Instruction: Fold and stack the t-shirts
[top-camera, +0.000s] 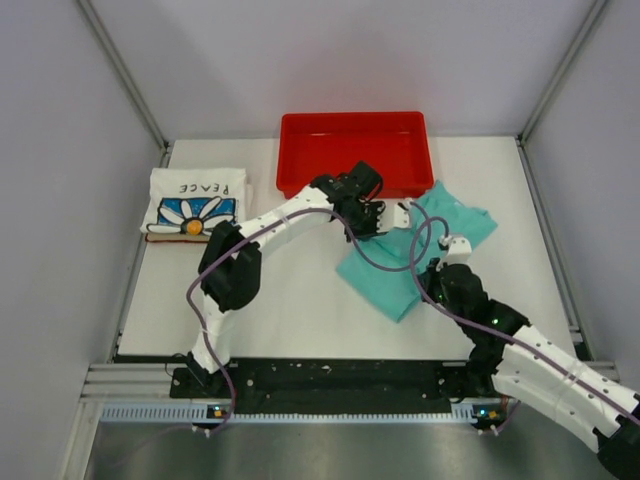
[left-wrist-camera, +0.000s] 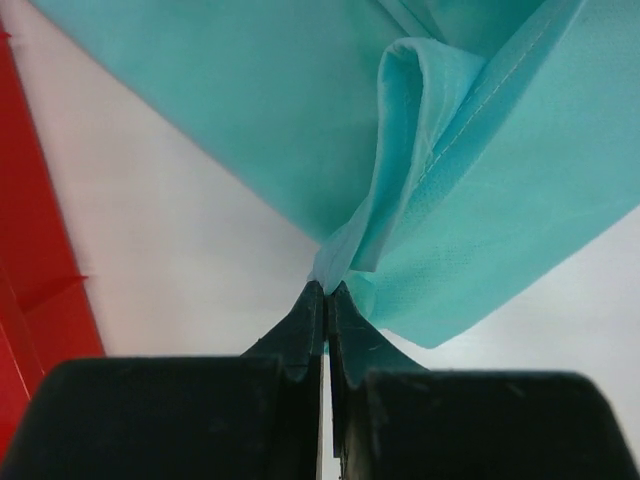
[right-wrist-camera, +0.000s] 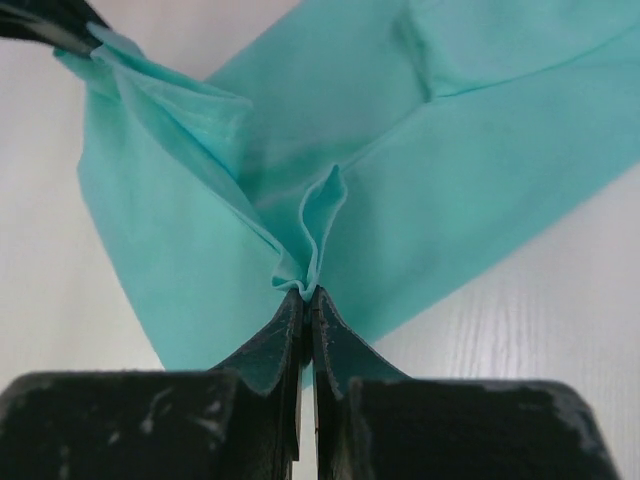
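The teal-green t-shirt (top-camera: 400, 270) lies partly folded right of the table's middle. My left gripper (top-camera: 378, 222) is shut on a pinch of its cloth near the red tray; the pinch shows in the left wrist view (left-wrist-camera: 328, 285) with the shirt (left-wrist-camera: 480, 180) hanging from it. My right gripper (top-camera: 452, 248) is shut on another pinch of the same shirt (right-wrist-camera: 440, 170), seen in the right wrist view (right-wrist-camera: 307, 290). The white daisy "PEACE" t-shirt (top-camera: 196, 204) lies folded at the far left.
A red plastic tray (top-camera: 352, 150) stands at the back centre, just behind my left gripper; its wall shows in the left wrist view (left-wrist-camera: 30, 260). Metal frame rails run along the table's left and right sides.
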